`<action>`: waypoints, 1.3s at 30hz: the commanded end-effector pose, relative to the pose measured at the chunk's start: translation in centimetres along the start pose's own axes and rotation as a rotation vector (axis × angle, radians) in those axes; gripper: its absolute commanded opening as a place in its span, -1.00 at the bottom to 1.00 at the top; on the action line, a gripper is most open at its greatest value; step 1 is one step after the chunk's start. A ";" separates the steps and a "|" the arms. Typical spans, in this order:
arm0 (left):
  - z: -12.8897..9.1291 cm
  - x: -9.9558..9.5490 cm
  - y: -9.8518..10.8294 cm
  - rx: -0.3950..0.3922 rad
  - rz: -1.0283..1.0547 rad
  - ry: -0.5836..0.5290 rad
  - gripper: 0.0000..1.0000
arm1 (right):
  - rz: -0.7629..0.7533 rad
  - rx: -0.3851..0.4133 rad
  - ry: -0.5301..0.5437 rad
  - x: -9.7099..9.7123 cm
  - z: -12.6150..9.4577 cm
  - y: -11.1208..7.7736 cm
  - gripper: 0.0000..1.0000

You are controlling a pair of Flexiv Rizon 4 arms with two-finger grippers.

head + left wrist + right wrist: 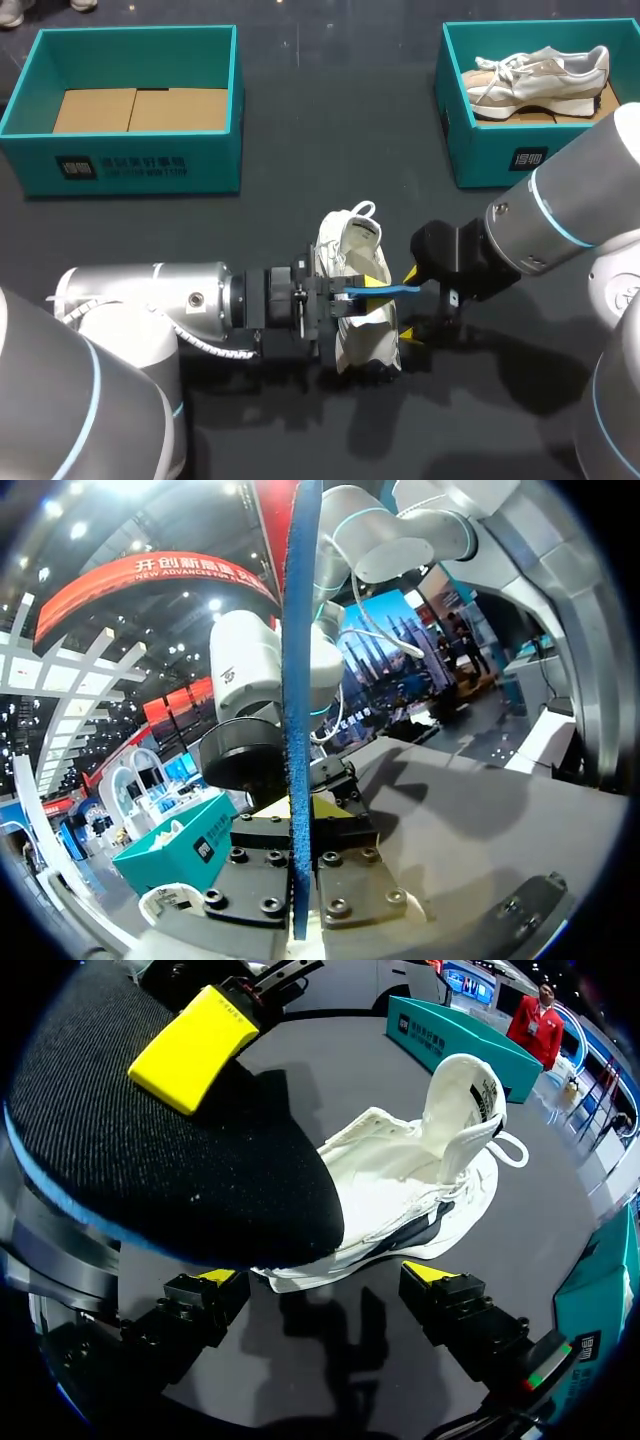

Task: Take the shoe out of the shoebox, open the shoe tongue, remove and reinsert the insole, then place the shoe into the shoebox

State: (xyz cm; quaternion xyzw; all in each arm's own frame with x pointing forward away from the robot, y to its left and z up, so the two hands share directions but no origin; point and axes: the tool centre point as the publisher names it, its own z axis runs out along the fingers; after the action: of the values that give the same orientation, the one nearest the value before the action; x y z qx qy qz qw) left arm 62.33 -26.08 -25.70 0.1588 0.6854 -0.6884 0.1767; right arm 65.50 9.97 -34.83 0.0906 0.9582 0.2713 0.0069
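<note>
**Insole held at one end, above a loose shoe**

The main danger is that the insole slips or bends. Only the left gripper holds it, clamped on it from two sides. In the left wrist view the insole stands edge-on between the fingers, so its long free part can sag or twist.

The white shoe lies on the table, nearer to the robot than the two shoeboxes and under the insole. Its tongue is pulled up and nothing holds it. If the insole is pushed in like this, I judge that the shoe may slide or tip, or the insole may fold at the opening.

The left arm comes in low from the left, with its gripper over the shoe. The right gripper stands just beside the shoe on the other side. Its fingers are apart and hold nothing, and the insole's free end is close to them.
</note>
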 end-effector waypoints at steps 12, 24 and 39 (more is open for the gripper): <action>1.2 0.0 1.2 -0.031 -0.034 -0.025 -1.00 | 0.001 0.004 -0.003 0.1 0.1 0.1 1.00; 0.0 -0.1 1.8 -0.056 -0.054 -0.047 -1.00 | 0.001 0.004 -0.003 0.1 0.1 0.1 1.00; -0.9 0.1 0.6 -0.016 -0.046 -0.034 -1.00 | 0.001 0.004 -0.003 0.1 0.1 0.1 1.00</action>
State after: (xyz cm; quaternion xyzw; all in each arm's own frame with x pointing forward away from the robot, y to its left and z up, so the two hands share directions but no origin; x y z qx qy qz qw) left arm 62.66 -25.73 -26.32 0.1278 0.6905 -0.6900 0.1753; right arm 65.50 9.97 -34.82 0.0906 0.9582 0.2713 0.0069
